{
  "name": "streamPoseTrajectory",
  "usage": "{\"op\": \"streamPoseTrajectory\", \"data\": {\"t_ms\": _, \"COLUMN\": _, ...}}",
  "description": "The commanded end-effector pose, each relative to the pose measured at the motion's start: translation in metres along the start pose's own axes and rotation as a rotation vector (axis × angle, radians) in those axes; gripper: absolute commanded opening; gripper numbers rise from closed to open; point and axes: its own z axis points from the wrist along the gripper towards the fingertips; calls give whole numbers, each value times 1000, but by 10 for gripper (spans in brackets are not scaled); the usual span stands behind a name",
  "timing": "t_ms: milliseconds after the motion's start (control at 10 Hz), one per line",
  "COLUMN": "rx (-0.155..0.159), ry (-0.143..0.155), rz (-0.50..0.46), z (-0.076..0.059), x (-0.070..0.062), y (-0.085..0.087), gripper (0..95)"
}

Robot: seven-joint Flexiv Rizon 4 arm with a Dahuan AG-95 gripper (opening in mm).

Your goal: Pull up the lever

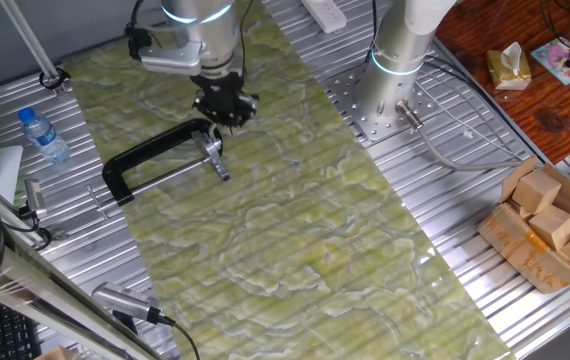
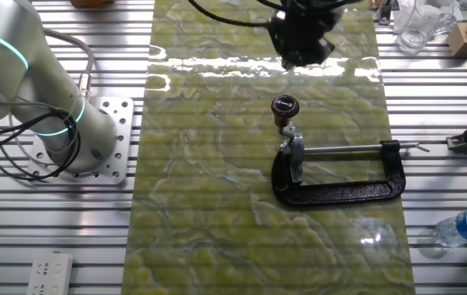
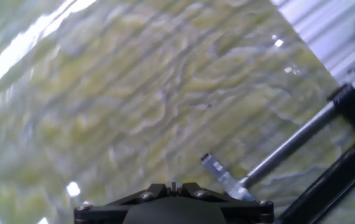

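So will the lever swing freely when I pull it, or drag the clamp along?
The lever looks like a stiff thin metal rod, so it should pivot rather than bend. Its round knob may be slippery. The clamp lies loose on the glossy mat; it looks heavy, yet could slide or tip.

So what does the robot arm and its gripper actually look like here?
The arm is glossy silver-white with a glowing cyan ring at the joint and black cables running along it. The gripper is a compact, matte black unit; its fingers are too small and blurred to describe. A grey camera bracket juts out beside the wrist.
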Motion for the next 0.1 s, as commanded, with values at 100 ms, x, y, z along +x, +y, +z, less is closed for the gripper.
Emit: {"op": "streamPoseTrajectory", "data": {"t_ms": 100, "rx": -3, "ry": -33, "rz": 248, "z": 9, "x": -24, "y": 24, "gripper": 0}}
